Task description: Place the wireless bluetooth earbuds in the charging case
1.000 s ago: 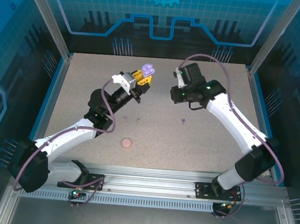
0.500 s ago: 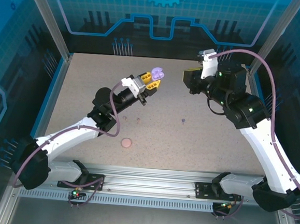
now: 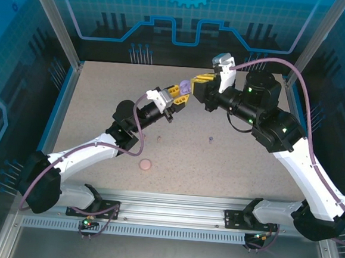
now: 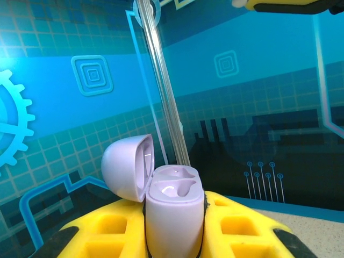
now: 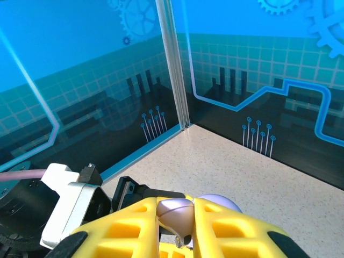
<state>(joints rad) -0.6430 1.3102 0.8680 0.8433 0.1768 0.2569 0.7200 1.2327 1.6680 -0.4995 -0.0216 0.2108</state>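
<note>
Upper centre, the left gripper (image 3: 176, 92) clamps the open charging case (image 4: 173, 209); the right gripper (image 3: 197, 81) pinches a lilac earbud (image 5: 175, 210). Align its stem over an empty well (image 4: 184, 188), then lower gently.

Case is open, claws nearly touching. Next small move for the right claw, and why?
Probably ease the right claw toward the lilac case and line its lilac earbud over a well. The left claw holds that case lid-open, both wells look empty, and the claws are almost tip to tip.

Top camera overhead; wrist cameras close, both facing back wall (image 4: 242, 80)
</note>
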